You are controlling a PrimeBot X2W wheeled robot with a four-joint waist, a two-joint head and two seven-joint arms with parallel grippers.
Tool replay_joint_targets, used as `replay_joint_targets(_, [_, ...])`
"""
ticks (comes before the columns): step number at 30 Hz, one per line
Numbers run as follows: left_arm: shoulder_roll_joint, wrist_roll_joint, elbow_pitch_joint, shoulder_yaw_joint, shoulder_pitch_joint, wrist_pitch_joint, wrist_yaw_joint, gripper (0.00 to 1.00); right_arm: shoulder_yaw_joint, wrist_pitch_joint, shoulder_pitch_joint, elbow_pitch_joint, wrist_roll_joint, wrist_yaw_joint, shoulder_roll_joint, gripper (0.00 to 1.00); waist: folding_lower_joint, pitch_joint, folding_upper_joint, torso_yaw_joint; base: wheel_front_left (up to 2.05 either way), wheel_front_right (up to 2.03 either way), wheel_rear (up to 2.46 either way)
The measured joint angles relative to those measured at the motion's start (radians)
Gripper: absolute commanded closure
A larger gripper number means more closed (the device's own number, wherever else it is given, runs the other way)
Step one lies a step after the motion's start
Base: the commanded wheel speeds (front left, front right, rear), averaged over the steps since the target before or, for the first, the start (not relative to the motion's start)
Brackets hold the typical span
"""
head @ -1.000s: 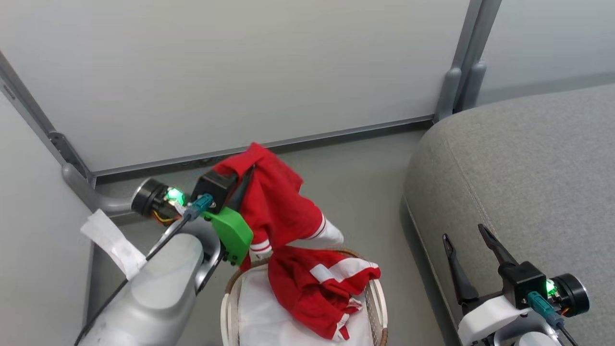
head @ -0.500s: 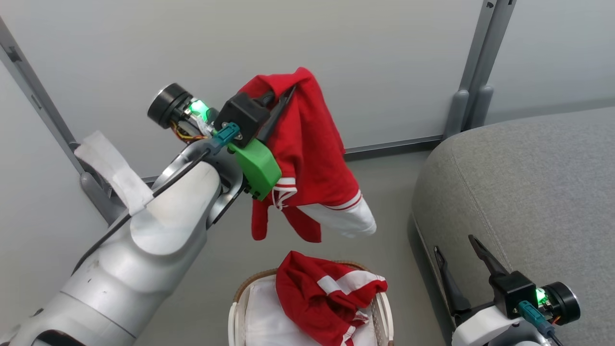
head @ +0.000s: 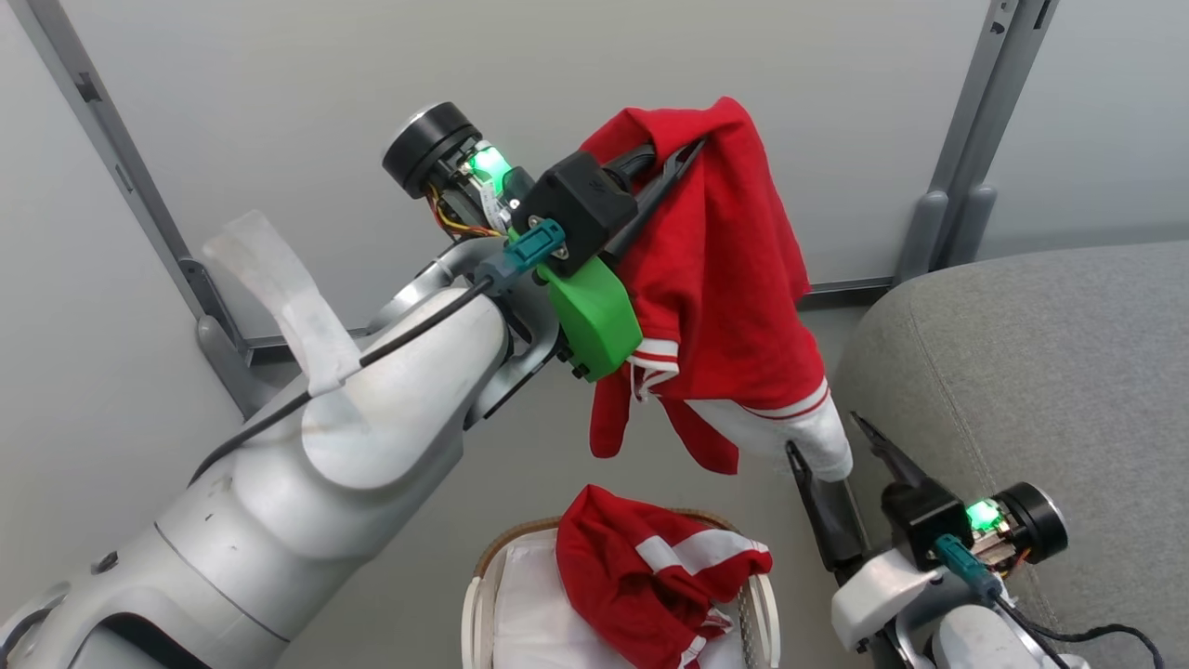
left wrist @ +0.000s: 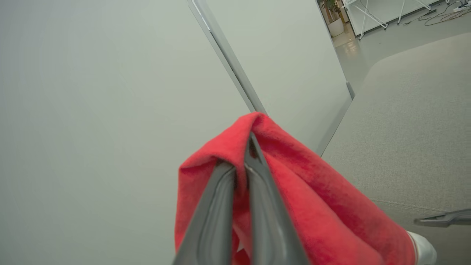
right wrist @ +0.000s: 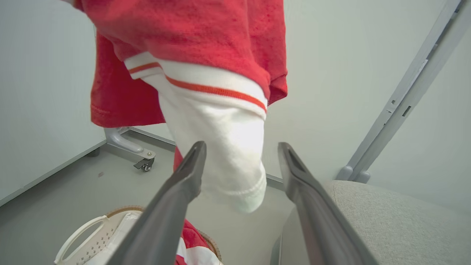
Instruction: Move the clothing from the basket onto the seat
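My left gripper [head: 692,153] is shut on a bright red garment [head: 725,279], held high in the air above the basket [head: 478,595]. In the left wrist view the left gripper [left wrist: 241,154] pinches a fold of that garment [left wrist: 312,206]. Its white, red-striped sleeve [right wrist: 220,140] hangs down at the tips of my right gripper [right wrist: 241,145], which is open; I cannot tell whether they touch. In the head view, my right gripper [head: 825,437] is beside the seat [head: 1040,372]. A second red garment with a white band [head: 650,576] lies in the basket.
Pale partition panels on grey posts [head: 975,139] close off the back and the left. A caster foot [right wrist: 145,163] stands on the grey floor behind the basket [right wrist: 84,235]. The seat [right wrist: 386,221] fills the right side.
The left gripper has lifted the red garment up out of the basket and carried it right, toward the seat. The right gripper has come up under its white sleeve. The camera has shifted.
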Motion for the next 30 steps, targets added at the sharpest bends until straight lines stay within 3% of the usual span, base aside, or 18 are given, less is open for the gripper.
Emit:
replay_joint_targets(12, [-0.007, -0.029, -0.085, -0.036, -0.010, 0.014, 0.000, 1.00, 0.055, 0.000, -0.155, 0.164, 0.000, 0.000, 0.000, 0.00, 0.0000, 0.010, 0.0000, 0.039, 0.00, 0.00, 0.00])
replay_joint_targets(13, [-0.007, -0.031, -0.090, -0.036, -0.010, 0.014, 0.000, 1.00, 0.058, 0.000, -0.170, 0.163, 0.004, 0.000, 0.000, 0.08, 0.0000, 0.011, 0.0000, 0.041, 0.00, 0.00, 0.00])
replay_joint_targets(14, [-0.007, -0.035, -0.092, -0.036, -0.010, 0.014, 0.000, 1.00, 0.058, 0.000, -0.181, 0.163, 0.013, 0.000, 0.001, 0.51, 0.0000, 0.012, 0.0000, 0.042, 0.00, 0.00, 0.00])
replay_joint_targets(15, [-0.006, -0.036, -0.095, -0.035, -0.009, 0.014, 0.000, 1.00, 0.058, 0.000, -0.192, 0.161, 0.025, 0.000, 0.001, 0.62, 0.0000, 0.014, 0.0000, 0.043, 0.00, 0.00, 0.00])
replay_joint_targets(17, [-0.001, -0.044, -0.095, -0.033, -0.005, 0.010, 0.004, 1.00, 0.063, 0.000, -0.208, 0.160, 0.036, 0.000, 0.000, 1.00, 0.0000, 0.016, 0.0000, 0.043, 0.00, 0.00, 0.00])
replay_joint_targets(30, [0.034, -0.117, -0.042, 0.016, 0.089, -0.045, 0.045, 1.00, 0.059, 0.000, -0.222, 0.107, 0.050, 0.000, 0.001, 1.00, 0.0000, 0.032, 0.0000, 0.026, 0.00, 0.00, 0.00])
